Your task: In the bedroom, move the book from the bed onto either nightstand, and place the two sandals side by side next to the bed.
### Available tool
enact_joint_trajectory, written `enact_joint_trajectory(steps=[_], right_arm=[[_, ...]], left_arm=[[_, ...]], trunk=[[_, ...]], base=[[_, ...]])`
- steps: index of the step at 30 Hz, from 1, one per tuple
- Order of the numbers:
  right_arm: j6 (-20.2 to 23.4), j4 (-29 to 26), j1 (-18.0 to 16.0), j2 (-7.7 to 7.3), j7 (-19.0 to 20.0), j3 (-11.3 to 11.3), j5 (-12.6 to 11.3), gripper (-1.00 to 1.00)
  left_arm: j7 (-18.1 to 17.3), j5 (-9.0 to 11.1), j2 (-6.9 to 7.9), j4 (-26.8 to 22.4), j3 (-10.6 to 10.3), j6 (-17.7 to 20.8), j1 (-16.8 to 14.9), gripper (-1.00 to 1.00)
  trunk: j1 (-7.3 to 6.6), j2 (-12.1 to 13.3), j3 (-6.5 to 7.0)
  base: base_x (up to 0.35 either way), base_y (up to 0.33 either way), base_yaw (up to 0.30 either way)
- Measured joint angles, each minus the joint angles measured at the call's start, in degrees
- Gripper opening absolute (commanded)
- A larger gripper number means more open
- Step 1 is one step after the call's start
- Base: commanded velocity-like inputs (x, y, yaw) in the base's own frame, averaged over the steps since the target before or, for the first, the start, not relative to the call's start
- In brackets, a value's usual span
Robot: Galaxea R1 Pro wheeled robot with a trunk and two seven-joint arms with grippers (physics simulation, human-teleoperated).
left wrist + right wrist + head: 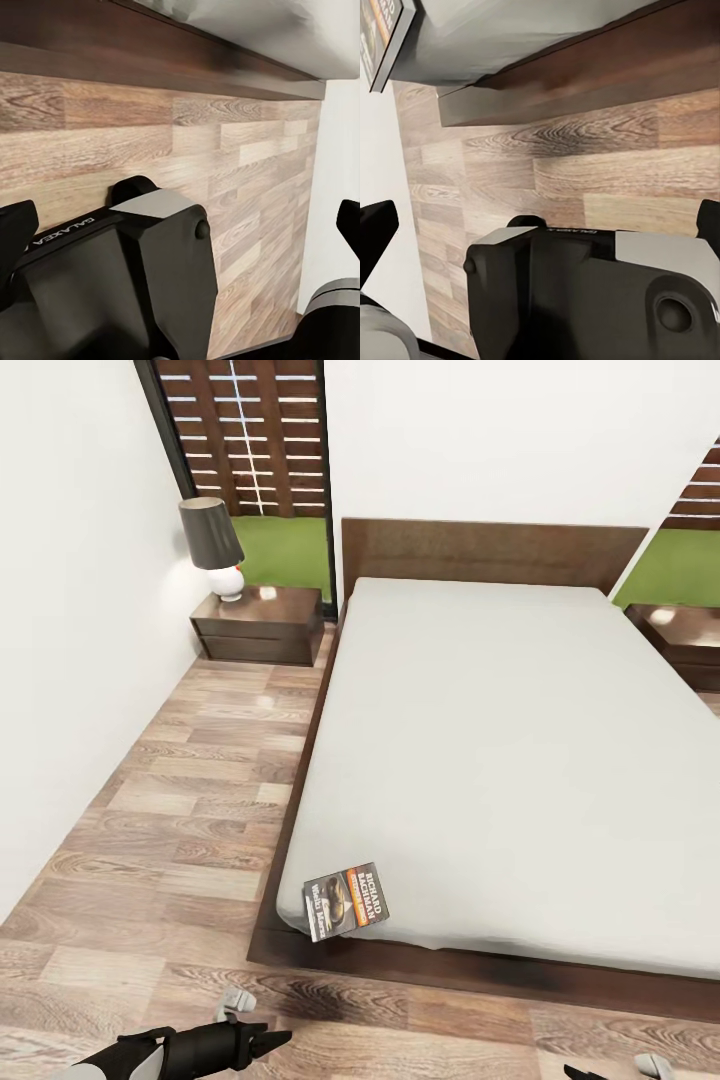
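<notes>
Book (346, 901) on bed (500, 760) corner

You face a bed (480, 550) with a dark brown wood frame, faintly grained and satin, and a smooth matt grey cloth mattress cover. The floor (190, 780) is wood plank with strong grain and low sheen. The nightstand (258, 622) top is glossy dark wood. The book (346, 901) has a printed paper cover. Your left gripper (262, 1044) looks like matt black plastic.
</notes>
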Motion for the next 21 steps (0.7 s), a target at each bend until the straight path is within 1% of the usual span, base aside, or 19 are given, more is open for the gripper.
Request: enact_joint_trajectory(steps=[21], right_arm=[[0.02, -0.02, 0.0, 0.03, 0.08, 0.0, 0.0, 1.0]], left_arm=[[0.0, 0.0, 0.0, 0.0, -0.05, 0.0, 0.0, 1.0]], trunk=[[0.0, 0.0, 0.0]], base=[[0.0, 0.0, 0.0]])
